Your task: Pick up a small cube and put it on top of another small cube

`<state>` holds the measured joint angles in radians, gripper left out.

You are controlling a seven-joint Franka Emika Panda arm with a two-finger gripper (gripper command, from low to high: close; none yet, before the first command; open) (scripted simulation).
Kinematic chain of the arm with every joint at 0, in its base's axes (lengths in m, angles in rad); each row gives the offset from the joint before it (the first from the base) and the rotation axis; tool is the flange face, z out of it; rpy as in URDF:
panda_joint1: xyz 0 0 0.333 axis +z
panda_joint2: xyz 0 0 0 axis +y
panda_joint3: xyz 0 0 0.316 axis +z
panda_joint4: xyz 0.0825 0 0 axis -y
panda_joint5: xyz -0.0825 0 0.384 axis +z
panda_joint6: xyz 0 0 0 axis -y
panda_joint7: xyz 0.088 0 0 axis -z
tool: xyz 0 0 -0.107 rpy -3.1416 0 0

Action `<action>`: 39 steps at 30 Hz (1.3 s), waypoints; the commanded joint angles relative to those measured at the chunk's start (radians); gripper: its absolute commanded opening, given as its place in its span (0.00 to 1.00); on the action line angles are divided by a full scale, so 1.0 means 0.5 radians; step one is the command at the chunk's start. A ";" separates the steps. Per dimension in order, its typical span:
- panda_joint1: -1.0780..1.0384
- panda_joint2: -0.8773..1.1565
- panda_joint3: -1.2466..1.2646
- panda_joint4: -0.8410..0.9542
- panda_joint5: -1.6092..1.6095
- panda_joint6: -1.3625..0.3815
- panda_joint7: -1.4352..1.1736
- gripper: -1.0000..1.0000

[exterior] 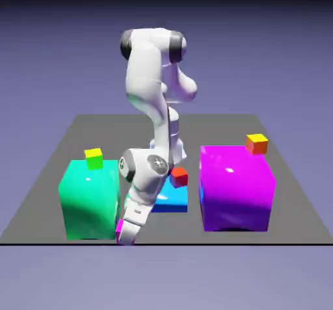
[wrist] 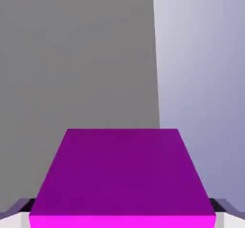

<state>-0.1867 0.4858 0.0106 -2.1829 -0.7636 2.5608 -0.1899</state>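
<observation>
Magenta cube [wrist: 122,174] sits clamped between the fingertips of the gripper [exterior: 128,232], down by the table's [exterior: 39,218] near edge, just beside the green block [exterior: 90,201].

Arm [exterior: 144,75]: small marks near its lower end, too small to read
Both views: no readable text, labels, brands, numbers or signs
</observation>
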 commanded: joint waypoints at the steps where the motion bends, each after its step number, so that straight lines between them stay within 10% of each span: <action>1: -0.005 -0.072 0.029 -0.022 0.041 -0.049 -0.034 0.00; 24: 0.720 -1.730 0.303 -1.143 0.981 -0.898 0.540 0.00; 31: 0.615 -1.434 0.279 -1.303 0.769 -0.454 0.687 0.00; 32: 0.615 -1.434 0.279 -1.303 0.769 -0.454 0.687 1.00; 39: 0.720 -1.730 0.303 -1.143 0.981 -0.899 0.540 1.00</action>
